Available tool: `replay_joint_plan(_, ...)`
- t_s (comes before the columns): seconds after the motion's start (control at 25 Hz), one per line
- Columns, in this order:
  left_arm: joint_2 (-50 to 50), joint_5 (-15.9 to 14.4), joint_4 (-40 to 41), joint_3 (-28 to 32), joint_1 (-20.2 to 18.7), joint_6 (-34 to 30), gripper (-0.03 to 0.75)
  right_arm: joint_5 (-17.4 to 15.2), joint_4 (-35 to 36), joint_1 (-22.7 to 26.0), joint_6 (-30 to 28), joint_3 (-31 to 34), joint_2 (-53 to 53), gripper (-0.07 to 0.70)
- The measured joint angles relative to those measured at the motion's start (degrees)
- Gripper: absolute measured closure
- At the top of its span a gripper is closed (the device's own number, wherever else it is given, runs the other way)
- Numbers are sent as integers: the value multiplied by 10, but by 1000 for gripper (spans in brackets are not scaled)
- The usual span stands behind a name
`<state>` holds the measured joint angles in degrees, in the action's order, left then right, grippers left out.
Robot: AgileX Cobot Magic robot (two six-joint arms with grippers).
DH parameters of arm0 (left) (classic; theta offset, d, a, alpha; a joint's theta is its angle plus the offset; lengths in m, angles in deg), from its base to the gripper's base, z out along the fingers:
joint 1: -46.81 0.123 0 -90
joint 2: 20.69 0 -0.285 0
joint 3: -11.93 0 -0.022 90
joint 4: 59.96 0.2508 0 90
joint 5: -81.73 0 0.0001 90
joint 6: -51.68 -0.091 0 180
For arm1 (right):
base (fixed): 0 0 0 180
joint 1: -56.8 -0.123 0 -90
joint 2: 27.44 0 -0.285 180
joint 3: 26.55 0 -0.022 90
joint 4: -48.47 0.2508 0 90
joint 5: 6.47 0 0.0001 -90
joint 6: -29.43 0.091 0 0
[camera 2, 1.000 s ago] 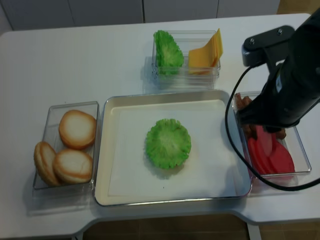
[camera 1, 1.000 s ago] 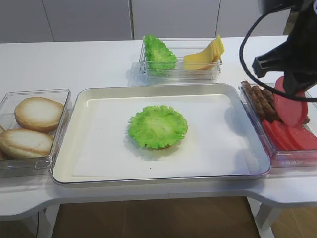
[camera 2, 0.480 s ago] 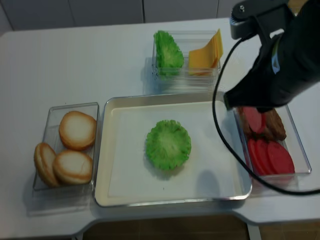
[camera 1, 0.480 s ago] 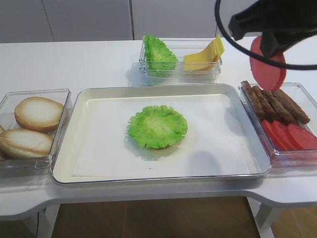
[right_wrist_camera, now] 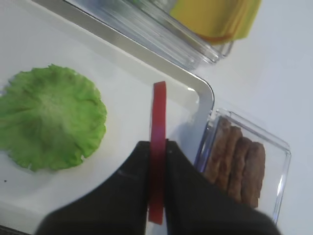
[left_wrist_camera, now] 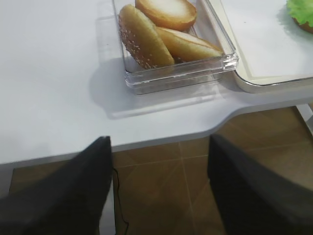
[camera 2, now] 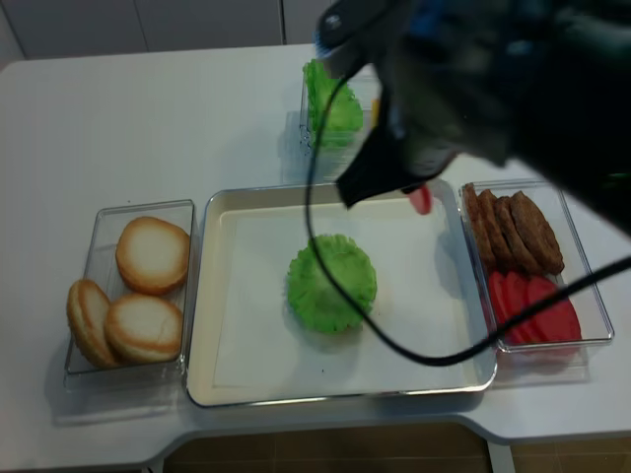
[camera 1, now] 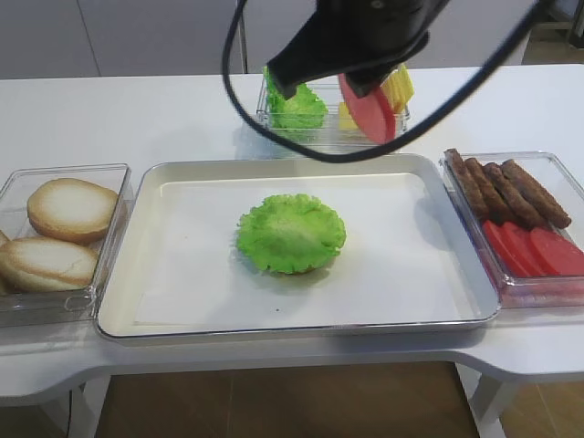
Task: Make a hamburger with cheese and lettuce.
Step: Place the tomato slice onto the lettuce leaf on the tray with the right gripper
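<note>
Left gripper [left_wrist_camera: 159,188]: we saw its two dark fingers spread wide apart with nothing between them, hanging past the table's front edge, beside the bun box.
Bun box [camera 1: 114,196]: at the left end of the table we found a clear box with pale-brown bun halves [camera 1: 70,208], one of them standing on edge in the left wrist view.
Tray [camera 1: 146,315]: a metal tray lined with white paper sat in the middle, between the bun box and the meat box.
Hamburger [camera 1: 291,233]: it lay flat near the tray's middle, a round frilly green leaf facing up with a sliver of bun under its near edge; being round, it had no long axis we could name.
Lettuce [camera 1: 293,99]: spare leaves leaned upright in the left half of the clear box behind the tray.
Cheese [camera 1: 398,88]: yellow square slices leaned in the right half of that box, partly hidden by the arm.
Right gripper [right_wrist_camera: 157,161]: we saw it pinched shut on a red slice [right_wrist_camera: 158,137], held on edge, above the tray's far right part, right of the hamburger and apart from it.
Meat box [camera 1: 538,283]: at the right we found brown patties [camera 1: 506,190] at the back and red slices at the front.
</note>
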<state>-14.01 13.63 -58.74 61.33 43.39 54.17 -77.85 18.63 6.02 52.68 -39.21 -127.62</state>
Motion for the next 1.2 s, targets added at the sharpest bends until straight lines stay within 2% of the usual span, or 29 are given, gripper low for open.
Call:
replay_joint_plan(0.28, 0, 0, 0, 0, 0, 0, 257, 3, -27, -18, -21, -43, -87, 588)
replay_joint_plan(0.64, 0, 0, 0, 0, 0, 0, 257, 7, -68, -19, -35, -45, -148, 588)
replay_joint_plan(1.0, 0, 0, 0, 0, 0, 0, 257, 10, -112, -72, -38, -47, -181, 588)
replay_joint_plan(1.2, 0, 0, 0, 0, 0, 0, 257, 13, -115, -80, -39, -47, -201, 588)
